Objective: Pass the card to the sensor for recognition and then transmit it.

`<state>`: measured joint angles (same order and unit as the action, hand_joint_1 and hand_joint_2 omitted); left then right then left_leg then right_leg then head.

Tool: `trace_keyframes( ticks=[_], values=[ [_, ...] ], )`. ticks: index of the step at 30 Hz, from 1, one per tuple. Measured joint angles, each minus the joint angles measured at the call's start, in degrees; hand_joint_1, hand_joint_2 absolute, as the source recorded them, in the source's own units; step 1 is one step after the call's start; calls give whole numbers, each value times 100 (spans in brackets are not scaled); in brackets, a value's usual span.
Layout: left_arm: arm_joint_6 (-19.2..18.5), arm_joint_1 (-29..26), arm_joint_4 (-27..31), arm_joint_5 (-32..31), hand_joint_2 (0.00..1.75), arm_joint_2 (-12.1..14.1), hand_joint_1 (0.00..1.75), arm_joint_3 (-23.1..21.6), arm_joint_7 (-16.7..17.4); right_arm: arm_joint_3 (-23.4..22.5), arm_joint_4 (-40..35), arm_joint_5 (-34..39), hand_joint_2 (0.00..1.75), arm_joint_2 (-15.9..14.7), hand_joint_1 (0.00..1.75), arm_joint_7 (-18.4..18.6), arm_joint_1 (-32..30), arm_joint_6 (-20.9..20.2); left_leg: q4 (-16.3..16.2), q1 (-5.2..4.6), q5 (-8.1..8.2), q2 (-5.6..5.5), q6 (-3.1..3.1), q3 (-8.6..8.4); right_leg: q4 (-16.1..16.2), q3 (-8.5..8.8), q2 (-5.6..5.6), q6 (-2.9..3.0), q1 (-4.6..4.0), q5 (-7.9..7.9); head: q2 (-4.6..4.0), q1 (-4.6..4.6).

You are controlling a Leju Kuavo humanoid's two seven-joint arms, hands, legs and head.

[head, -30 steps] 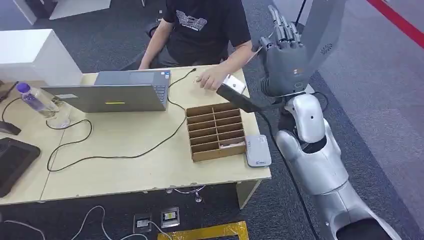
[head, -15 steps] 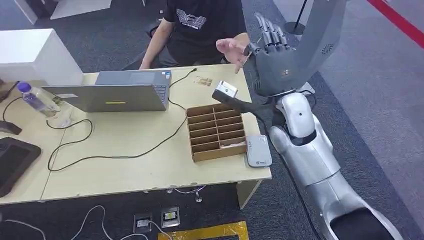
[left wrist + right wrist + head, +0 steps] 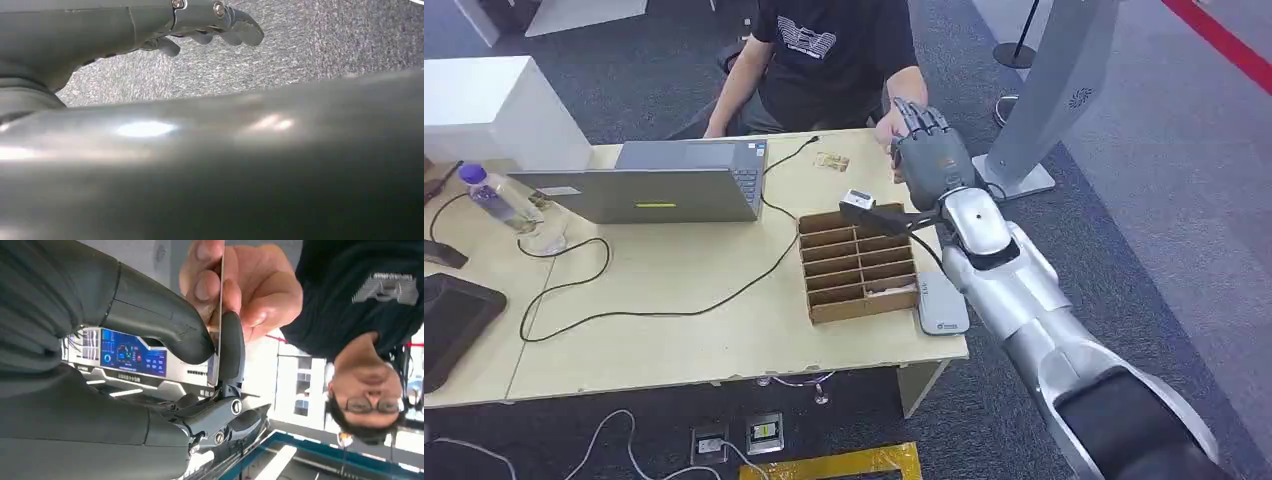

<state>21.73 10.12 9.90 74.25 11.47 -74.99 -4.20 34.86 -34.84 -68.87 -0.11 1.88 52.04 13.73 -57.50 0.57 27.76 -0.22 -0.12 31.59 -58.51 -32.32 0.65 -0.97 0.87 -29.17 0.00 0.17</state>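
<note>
In the right wrist view the card (image 3: pixel 220 295) is seen edge-on as a thin pale strip, pinched between my right hand's thumb and a dark finger (image 3: pixel 231 345). A person's hand (image 3: pixel 240 280) grips the same card from the far end. From the head view my right hand (image 3: pixel 929 152) is raised over the table's back right corner and meets the person's hand (image 3: pixel 888 127). The white card sensor (image 3: pixel 942 302) lies flat at the table's right edge, apart from my hand. My left hand (image 3: pixel 210 30) hangs over grey carpet, its fingers loosely bent and holding nothing.
A cardboard divider box (image 3: pixel 857 262) stands beside the sensor. A small card (image 3: pixel 831 161) lies near the back edge. A laptop (image 3: pixel 664 185), cables and a water bottle (image 3: pixel 486 195) take up the left half. A grey pillar stand (image 3: pixel 1044 100) rises to the right.
My right arm has come down and moved left toward the seated person. The person's hand has risen from the table and now grips the card in my right hand.
</note>
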Motion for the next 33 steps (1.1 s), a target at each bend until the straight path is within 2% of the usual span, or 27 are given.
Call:
trace_keyframes(
  ticks=[2,3,5,6,11,20,24,28,30,32,33],
  values=[
    [-2,-1,0,0,0,-4,0,0,0,24,144,-7,175,13,175,11,17,2,0,0,0,0,0,0,0,0,0,0,0,0,0,0],
    [-6,-2,0,0,0,-7,0,0,0,28,211,-17,175,24,152,22,26,9,0,0,0,0,0,0,0,-1,-1,0,0,0,0,0],
    [-50,0,0,-2,0,-13,0,0,0,72,345,-39,175,39,5,46,58,28,0,0,0,1,0,-1,0,-2,-2,0,0,0,0,0],
    [-118,1,0,-13,0,-11,0,-2,7,94,396,-50,175,39,0,52,68,39,-1,0,0,2,0,-2,0,-2,-2,0,0,0,0,-2],
    [-411,34,0,-57,0,92,0,-85,63,166,612,-140,175,44,0,173,73,241,0,2,0,2,0,-2,-1,-3,-5,0,-2,0,0,0],
    [-435,61,-2,-57,0,162,0,-140,63,266,837,-105,175,28,0,197,139,503,-1,2,0,3,0,-3,0,-4,-7,0,-1,0,0,0],
    [-474,69,-2,-55,0,168,0,-142,63,260,907,245,175,-35,0,86,293,883,-2,1,0,5,0,-4,0,-7,-8,1,-1,1,0,0],
    [-474,68,-2,-39,0,168,0,-142,63,238,959,547,175,-188,0,9,439,990,-3,1,0,5,0,-5,0,-6,-8,0,-1,1,0,0],
    [-476,60,-2,-20,0,170,0,-142,63,122,996,1017,175,-354,0,101,479,995,-5,-1,0,6,0,-9,2,-11,-8,0,0,2,0,-4],
    [-476,52,-2,-20,0,175,0,-146,63,-123,1055,1776,175,-632,0,105,530,1229,-10,-2,-1,-10,1,-4,5,-7,10,-1,1,2,0,-2],
    [-476,41,0,-20,0,170,0,-155,63,-335,1090,2181,175,-877,0,52,557,1421,-15,-3,-1,-35,2,-2,9,-2,38,-2,1,1,0,0]
  ],
)
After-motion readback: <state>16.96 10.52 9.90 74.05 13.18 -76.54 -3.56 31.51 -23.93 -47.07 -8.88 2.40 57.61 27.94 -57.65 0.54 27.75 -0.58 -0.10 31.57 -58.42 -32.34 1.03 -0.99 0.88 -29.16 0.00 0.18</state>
